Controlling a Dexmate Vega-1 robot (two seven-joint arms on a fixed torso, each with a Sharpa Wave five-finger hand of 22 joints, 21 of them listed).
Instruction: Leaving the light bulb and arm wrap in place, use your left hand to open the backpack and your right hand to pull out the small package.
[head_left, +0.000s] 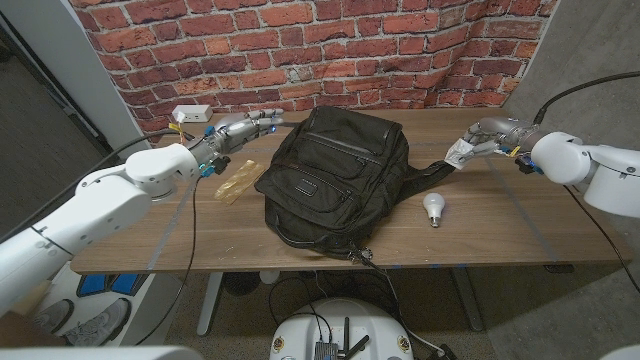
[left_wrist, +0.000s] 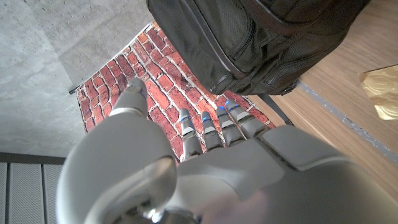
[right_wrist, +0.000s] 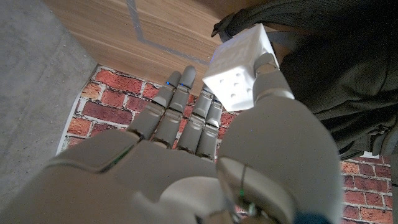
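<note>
no readable text, labels or numbers

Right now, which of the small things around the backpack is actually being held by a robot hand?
The small white package, pinched in the right hand. The light bulb and tan arm wrap lie untouched on the table.

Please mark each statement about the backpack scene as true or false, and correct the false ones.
1. The right robot hand holds a small white package. True.
2. The light bulb lies on top of the backpack. False: it lies on the wooden table, beside the backpack on the robot's right.
3. The left robot hand grips the tan arm wrap. False: the hand holds nothing, and the wrap lies apart from it on the table.
4. The backpack is black. True.
5. A brick wall stands behind the table. True.
</note>
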